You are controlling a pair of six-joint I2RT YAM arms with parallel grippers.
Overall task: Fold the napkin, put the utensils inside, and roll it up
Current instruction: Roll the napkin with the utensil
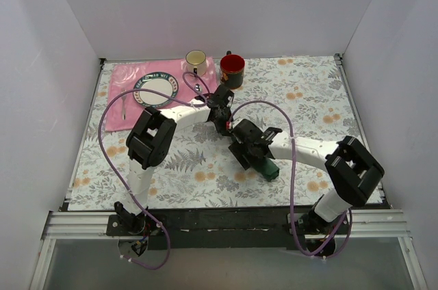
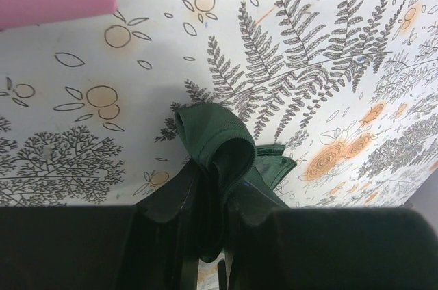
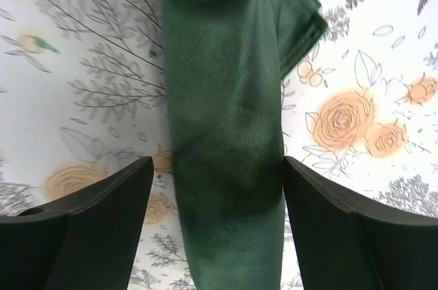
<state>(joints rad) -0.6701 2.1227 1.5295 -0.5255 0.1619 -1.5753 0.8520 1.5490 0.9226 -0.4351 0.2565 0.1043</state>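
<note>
The dark green napkin (image 1: 267,167) lies as a long narrow roll on the floral tablecloth, running between my two grippers. My left gripper (image 1: 222,120) is shut on the roll's far end; in the left wrist view the bunched green cloth (image 2: 215,141) sticks out from between the fingertips (image 2: 168,198). My right gripper (image 1: 250,150) is open and straddles the roll (image 3: 226,133). Its right finger (image 3: 335,221) is at the cloth's edge, and its left finger (image 3: 102,221) stands a little apart. The black-handled utensils are not in view.
A pink placemat (image 1: 130,74) at the back left holds a green-rimmed plate (image 1: 156,89) and a small all-silver fork (image 1: 124,105). A cream mug (image 1: 196,61) and a red-lined dark mug (image 1: 232,70) stand behind the left gripper. White walls enclose the table.
</note>
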